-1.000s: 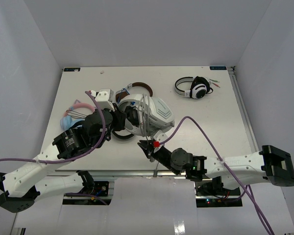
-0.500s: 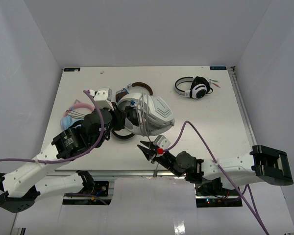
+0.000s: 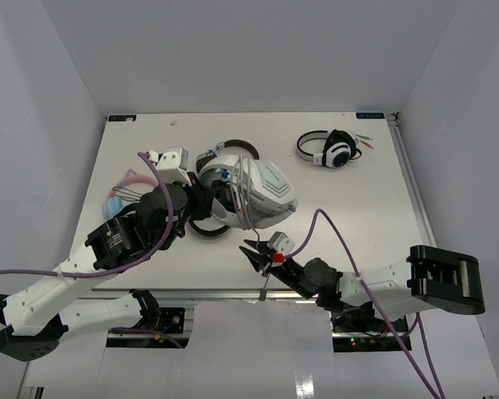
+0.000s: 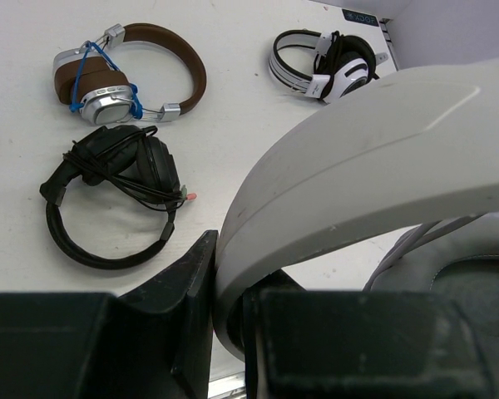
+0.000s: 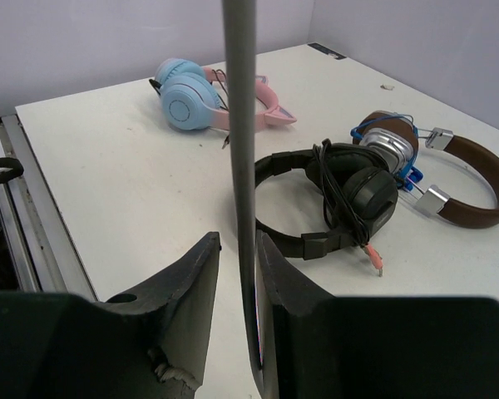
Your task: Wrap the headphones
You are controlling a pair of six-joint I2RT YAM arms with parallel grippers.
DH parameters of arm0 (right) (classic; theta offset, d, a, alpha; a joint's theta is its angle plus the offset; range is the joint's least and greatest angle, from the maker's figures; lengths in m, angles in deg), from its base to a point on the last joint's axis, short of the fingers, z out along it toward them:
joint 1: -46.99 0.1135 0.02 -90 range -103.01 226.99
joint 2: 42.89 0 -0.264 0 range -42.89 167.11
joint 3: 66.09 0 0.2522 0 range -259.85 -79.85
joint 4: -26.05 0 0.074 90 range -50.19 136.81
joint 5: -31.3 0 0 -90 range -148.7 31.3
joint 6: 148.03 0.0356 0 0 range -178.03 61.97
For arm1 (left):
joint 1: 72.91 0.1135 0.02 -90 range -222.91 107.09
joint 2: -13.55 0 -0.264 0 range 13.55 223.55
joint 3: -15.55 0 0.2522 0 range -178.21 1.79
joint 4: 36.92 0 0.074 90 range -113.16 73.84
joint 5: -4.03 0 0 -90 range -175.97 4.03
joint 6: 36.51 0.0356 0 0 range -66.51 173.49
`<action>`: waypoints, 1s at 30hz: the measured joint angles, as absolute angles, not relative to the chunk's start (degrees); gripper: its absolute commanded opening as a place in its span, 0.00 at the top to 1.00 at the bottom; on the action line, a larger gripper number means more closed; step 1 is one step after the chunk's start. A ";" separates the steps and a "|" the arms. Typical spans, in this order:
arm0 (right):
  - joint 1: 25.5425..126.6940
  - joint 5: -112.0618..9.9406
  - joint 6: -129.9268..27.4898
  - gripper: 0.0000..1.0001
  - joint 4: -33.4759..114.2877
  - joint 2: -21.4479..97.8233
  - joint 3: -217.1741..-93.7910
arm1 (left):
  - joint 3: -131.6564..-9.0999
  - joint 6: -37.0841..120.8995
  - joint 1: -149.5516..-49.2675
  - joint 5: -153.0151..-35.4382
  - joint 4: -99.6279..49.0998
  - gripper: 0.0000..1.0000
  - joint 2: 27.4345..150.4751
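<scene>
Inspecting the hold first, we find the left gripper (image 4: 229,291) closed tight on the white band of the headphones (image 3: 262,193), with no gap showing at either finger. The headphones appear lifted off the table (image 3: 349,216), just right of the black pair (image 5: 333,195) and partly over it in the top view. The right gripper (image 5: 237,249) is part open, loosely around the cable (image 5: 239,125), which runs straight up between its fingers. Several turns of cable already lie across the headphones.

Risks noted:
- The cable is thin and smooth, and the hold on it is loose. We judge that a pull at an angle could draw it out of the right fingers.
- The turns sit on a wide, rounded surface, so slack in the line could let them slide off.
- The black pair lies directly below with its own cord bunched on it. A low pass could snag that cord or drag the pair.
- Hard tension could twist the band in the left hold.

Writing: we read no brand on the headphones. A dark label (image 4: 363,14) sits at the table corner far beyond the black pair, but its lettering is too small to read.
</scene>
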State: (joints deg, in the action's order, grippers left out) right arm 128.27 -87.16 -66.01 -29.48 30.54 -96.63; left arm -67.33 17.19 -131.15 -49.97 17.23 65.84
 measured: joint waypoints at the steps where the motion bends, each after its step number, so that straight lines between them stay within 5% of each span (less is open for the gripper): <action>1: 128.01 -86.91 -65.99 0.69 -30.14 30.86 -96.29 | -67.38 17.10 -131.15 -50.01 17.23 1.00 65.84; 18: 124.96 -83.52 -63.06 0.73 -33.30 38.88 -90.94 | -67.48 16.82 -131.15 -50.55 17.22 1.00 64.00; 30: 122.56 -81.57 -59.79 0.92 -33.71 46.62 -88.57 | -67.48 16.84 -131.15 -51.57 17.37 1.00 60.99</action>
